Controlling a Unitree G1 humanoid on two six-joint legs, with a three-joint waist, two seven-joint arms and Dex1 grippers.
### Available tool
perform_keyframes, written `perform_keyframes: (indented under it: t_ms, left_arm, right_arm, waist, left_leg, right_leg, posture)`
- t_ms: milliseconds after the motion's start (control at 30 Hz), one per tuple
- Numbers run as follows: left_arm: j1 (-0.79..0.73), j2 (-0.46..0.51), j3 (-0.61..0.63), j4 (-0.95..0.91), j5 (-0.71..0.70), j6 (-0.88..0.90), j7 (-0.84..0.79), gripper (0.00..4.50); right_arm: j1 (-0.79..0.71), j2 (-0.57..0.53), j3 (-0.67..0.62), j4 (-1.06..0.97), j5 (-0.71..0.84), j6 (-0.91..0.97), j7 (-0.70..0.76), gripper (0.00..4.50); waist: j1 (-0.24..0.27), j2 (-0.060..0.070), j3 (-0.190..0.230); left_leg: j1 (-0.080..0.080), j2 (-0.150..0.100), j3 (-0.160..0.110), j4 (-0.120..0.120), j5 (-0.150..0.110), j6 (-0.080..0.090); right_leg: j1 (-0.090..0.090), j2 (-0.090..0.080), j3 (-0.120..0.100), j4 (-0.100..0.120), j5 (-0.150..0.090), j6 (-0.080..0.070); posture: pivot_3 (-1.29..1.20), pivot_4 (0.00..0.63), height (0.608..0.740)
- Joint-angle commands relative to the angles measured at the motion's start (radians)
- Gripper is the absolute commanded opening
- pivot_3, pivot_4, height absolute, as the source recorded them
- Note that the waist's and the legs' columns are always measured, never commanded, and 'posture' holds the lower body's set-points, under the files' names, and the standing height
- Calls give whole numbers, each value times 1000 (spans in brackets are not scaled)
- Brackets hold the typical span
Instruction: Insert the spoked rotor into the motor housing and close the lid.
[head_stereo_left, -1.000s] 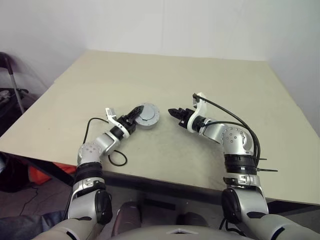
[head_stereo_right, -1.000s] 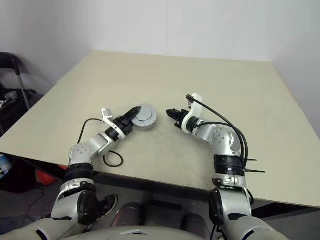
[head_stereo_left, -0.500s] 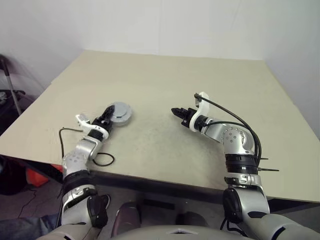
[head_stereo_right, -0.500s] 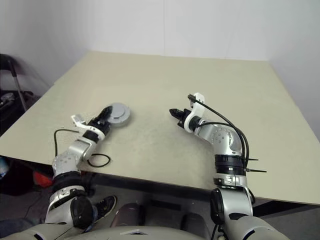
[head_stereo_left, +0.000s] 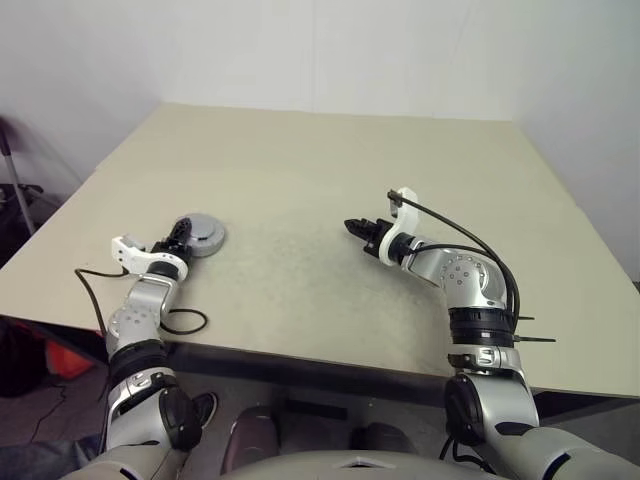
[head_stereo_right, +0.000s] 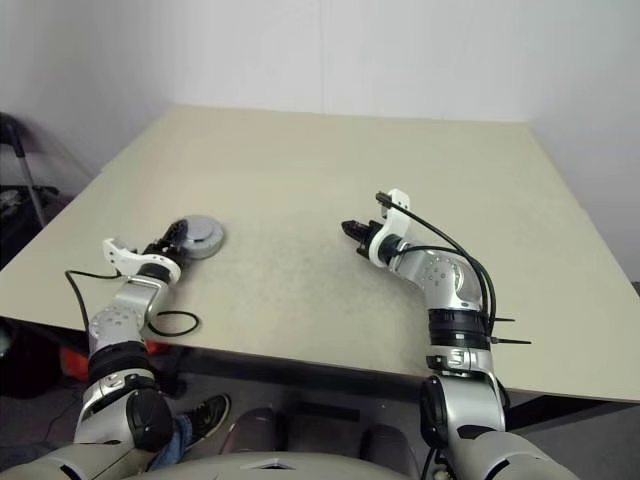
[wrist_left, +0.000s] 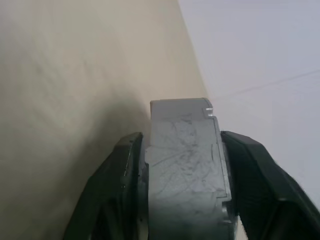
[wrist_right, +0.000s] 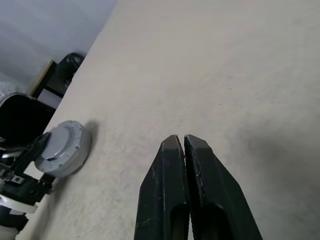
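Left wrist view: round silver-grey metal motor housing (wrist_left: 184, 165) sits edge-on between the two black fingers (wrist_left: 117, 185).
Left gripper (head_stereo_left: 178, 238): clasping the housing's rim, near the beige table's (head_stereo_left: 330, 170) left edge.
Right gripper (head_stereo_left: 352, 227): pressed closed, empty, mid-table.

A pale beige worktop (head_stereo_left: 400, 160) with a matte, faintly speckled surface stands in a corner of plain white walls (head_stereo_left: 300, 50), its far edge close to the back wall. Light falls evenly and softly across it. Beyond the worktop's left edge there is dark furniture with a thin metal leg (head_stereo_left: 14, 190), and an orange-red object (head_stereo_left: 60, 355) lies on the floor below.
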Motion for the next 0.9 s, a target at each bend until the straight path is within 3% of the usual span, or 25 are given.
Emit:
perform_keyframes:
  t_ms: [33,333,433,500,633,800,900]
  left_arm:
    - [-28,76,-4,-3,30,-22,-22,3761]
    - [-52,239,-42,48,124,-55,-102,3761]
    - [-19,232,-174,-88,193,-49,-204,3761]
    - [18,221,-292,-197,256,-71,-281,3761]
    - [49,198,-456,-291,329,-80,-384,3761]
    - [71,160,-651,-320,462,-138,-472,3761]
    - [81,136,-723,-328,510,-173,-514,3805]
  right_arm:
    - [-35,-4,13,-1,-9,-18,29,38]
    - [-37,-32,54,-4,-83,-92,87,38]
    - [26,-133,177,-103,-219,-305,221,38]
    - [71,-244,229,-162,-199,-304,400,38]
    - [153,-435,272,-219,-245,-414,605,38]
    - [179,-523,243,-156,-300,-510,658,38]
    - [173,-507,188,-96,-295,-564,638,602]
  waist:
    - [1,0,0]
    - [7,0,0]
    - [17,0,0]
    - [29,-1,0]
    - [30,-1,0]
    - [11,-1,0]
    - [4,-1,0]
  left_leg:
    - [0,1,0,0,0,0]
    - [0,0,0,0,0,0]
    - [1,0,0,0,0,0]
    - [1,-2,0,0,0,0]
    - [4,-2,0,0,-2,3]
    - [9,0,2,0,-1,3]
    - [10,0,3,1,-1,3]
  right_leg:
    - [0,1,0,0,0,0]
    - [1,0,0,0,0,0]
    - [2,-1,0,0,0,0]
    - [4,-3,0,-2,0,0]
    - [9,-3,0,-4,0,1]
    - [10,-2,0,-2,-2,-4]
    - [10,-2,1,-2,-1,-5]
  posture:
    - [0,0,740]
    - [0,0,740]
    - [0,0,740]
    - [0,0,740]
    - [0,0,740]
    - [0,0,740]
    - [0,0,740]
